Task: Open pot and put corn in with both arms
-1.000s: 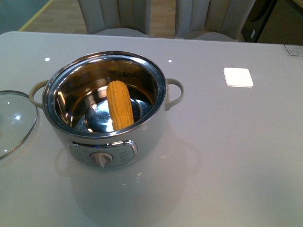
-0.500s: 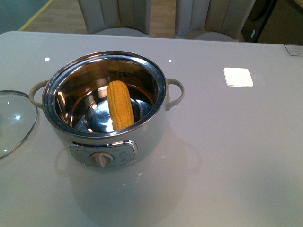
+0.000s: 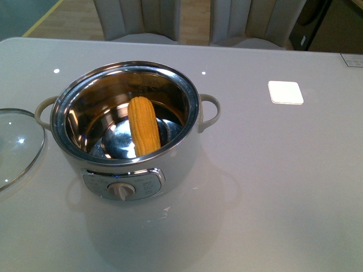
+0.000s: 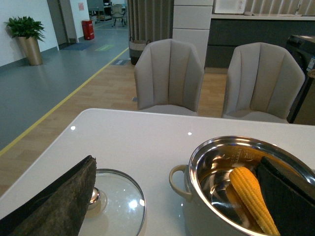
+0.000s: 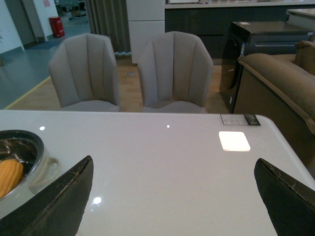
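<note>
One pot (image 3: 127,136) on desk (image 3: 272,187), lid off; one corn (image 3: 143,126) leaning upright inside steel bowl; one glass lid (image 3: 14,144) flat beside pot's left; two chairs (image 4: 169,76) behind; left pincer (image 4: 172,196) wide, empty; right pincer (image 5: 172,196) wide, empty

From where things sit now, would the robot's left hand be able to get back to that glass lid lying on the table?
Probably yes. The glass lid lies flat on the table, apart from the pot, with its knob uncovered. The left hand is open and empty, with the lid well below and ahead of its fingers.
</note>
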You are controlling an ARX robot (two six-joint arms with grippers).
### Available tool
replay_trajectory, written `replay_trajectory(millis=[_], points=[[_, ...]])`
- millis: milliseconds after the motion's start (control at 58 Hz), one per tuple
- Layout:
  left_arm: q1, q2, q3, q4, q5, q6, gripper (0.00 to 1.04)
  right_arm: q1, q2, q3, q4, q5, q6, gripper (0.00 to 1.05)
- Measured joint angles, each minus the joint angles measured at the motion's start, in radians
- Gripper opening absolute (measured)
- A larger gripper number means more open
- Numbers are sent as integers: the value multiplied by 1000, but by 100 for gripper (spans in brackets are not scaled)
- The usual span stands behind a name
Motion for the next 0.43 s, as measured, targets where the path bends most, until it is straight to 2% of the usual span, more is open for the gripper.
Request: replay_trajectory(millis=[431], points=[[0,0,0,0,0,0,98,0,0,0,0,0,0,96]])
